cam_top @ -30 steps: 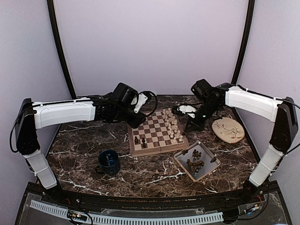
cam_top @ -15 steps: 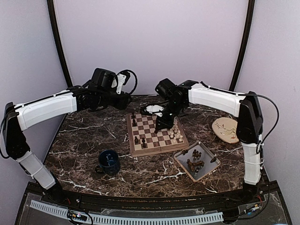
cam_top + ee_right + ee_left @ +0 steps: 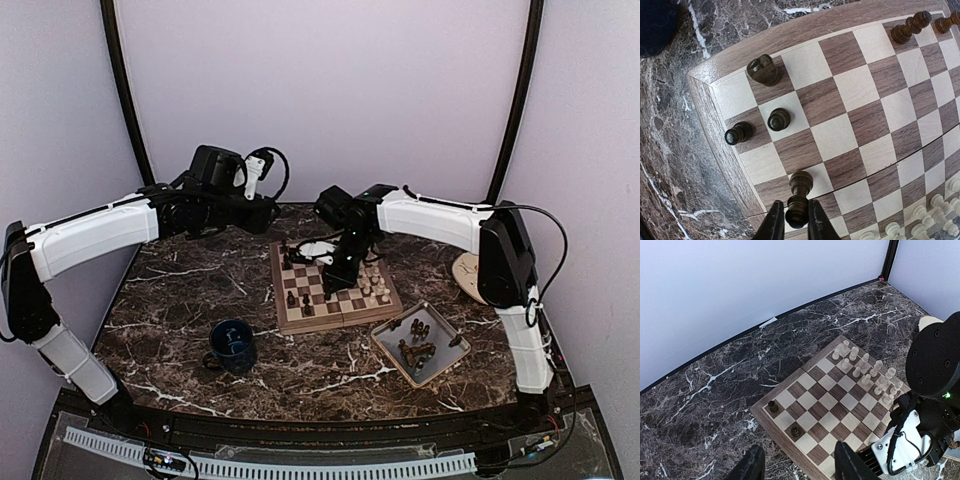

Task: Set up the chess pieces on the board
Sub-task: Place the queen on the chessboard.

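The board (image 3: 340, 318) lies mid-table, with cream chess pieces (image 3: 372, 280) massed along its right side and a few dark ones (image 3: 298, 300) at its left. My right gripper (image 3: 335, 275) hangs low over the left half. In the right wrist view its fingers (image 3: 774, 222) clasp the head of a dark chess piece (image 3: 799, 197), whose base stands on a light square near the board's edge (image 3: 715, 75). A dark knight (image 3: 763, 69) and two dark pawns (image 3: 778, 119) stand close by. My left gripper (image 3: 800, 467) is open and empty, high above the board's corner (image 3: 765, 417).
A grey tray (image 3: 452, 355) holding several dark pieces sits at the front right. A blue mug (image 3: 232, 345) stands front left of the board. A beige plate (image 3: 462, 268) shows partly behind the right arm. Flat walls close the table's back.
My right arm has swung left from beside the board's right edge to over its left half, with a dark piece. My left arm has drawn back and up toward the rear left.
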Tool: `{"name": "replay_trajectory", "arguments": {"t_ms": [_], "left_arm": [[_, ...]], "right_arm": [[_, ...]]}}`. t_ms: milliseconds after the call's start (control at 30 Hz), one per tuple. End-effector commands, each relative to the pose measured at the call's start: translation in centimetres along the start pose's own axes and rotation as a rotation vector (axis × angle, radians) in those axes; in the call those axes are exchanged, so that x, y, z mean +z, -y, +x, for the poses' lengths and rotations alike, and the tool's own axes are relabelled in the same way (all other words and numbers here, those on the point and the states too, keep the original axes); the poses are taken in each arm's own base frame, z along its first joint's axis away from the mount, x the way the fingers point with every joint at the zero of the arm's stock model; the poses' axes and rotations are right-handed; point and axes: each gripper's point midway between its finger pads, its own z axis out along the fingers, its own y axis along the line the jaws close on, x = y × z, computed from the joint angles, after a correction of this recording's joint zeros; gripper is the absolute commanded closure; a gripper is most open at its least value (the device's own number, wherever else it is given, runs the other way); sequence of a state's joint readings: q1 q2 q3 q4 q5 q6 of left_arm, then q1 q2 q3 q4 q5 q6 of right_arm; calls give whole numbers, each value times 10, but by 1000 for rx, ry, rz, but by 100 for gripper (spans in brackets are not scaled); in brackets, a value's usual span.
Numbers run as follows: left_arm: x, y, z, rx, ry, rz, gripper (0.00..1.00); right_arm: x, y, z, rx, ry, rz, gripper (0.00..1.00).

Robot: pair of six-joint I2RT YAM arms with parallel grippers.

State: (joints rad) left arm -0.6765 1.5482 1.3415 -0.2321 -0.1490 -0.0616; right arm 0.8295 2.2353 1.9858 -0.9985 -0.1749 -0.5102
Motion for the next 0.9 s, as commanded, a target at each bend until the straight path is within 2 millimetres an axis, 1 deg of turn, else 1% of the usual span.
{"name": "replay_trajectory", "arguments": {"t_ms": [0, 100, 167, 200, 233, 333, 400, 467, 500, 533, 600, 667, 733, 800, 867], "left_arm": [[-7, 0, -8, -7, 32, 16, 50], [-3, 3, -4, -3, 15, 31, 50], [2, 7, 1, 6, 0, 49, 50], [4, 8, 3, 7, -9, 55, 50], [7, 10, 6, 10, -20, 63, 50], [17, 25, 17, 60, -67, 143, 50], [25, 40, 27, 92, -124, 220, 52], [30, 61, 41, 130, -191, 307, 54], [33, 69, 46, 151, -219, 328, 55], [35, 78, 55, 180, -251, 346, 56], [38, 96, 71, 240, -287, 382, 56], [39, 110, 81, 277, -311, 408, 56], [42, 118, 90, 288, -344, 425, 55], [45, 127, 99, 295, -392, 458, 55], [50, 134, 107, 300, -439, 481, 55]], "right_arm": [[-7, -1, -12, 5, 21, 12, 77], [-25, 0, -13, 1, 40, 33, 70], [-41, 1, -11, 4, 61, 45, 68], [-49, 0, -9, 7, 75, 44, 67], [-63, -1, -8, 10, 102, 48, 66], [-89, 4, 6, 43, 146, 72, 64], [-104, 11, 21, 73, 174, 94, 64], [-116, 18, 38, 114, 215, 115, 64], [-120, 22, 48, 138, 234, 124, 64], [-120, 25, 66, 177, 240, 125, 64], [-126, 29, 86, 218, 281, 138, 64], [-130, 28, 107, 244, 325, 141, 64], [-135, 22, 124, 256, 375, 140, 63], [-135, 16, 139, 267, 407, 155, 62], [-136, 13, 151, 276, 441, 183, 61]]}}
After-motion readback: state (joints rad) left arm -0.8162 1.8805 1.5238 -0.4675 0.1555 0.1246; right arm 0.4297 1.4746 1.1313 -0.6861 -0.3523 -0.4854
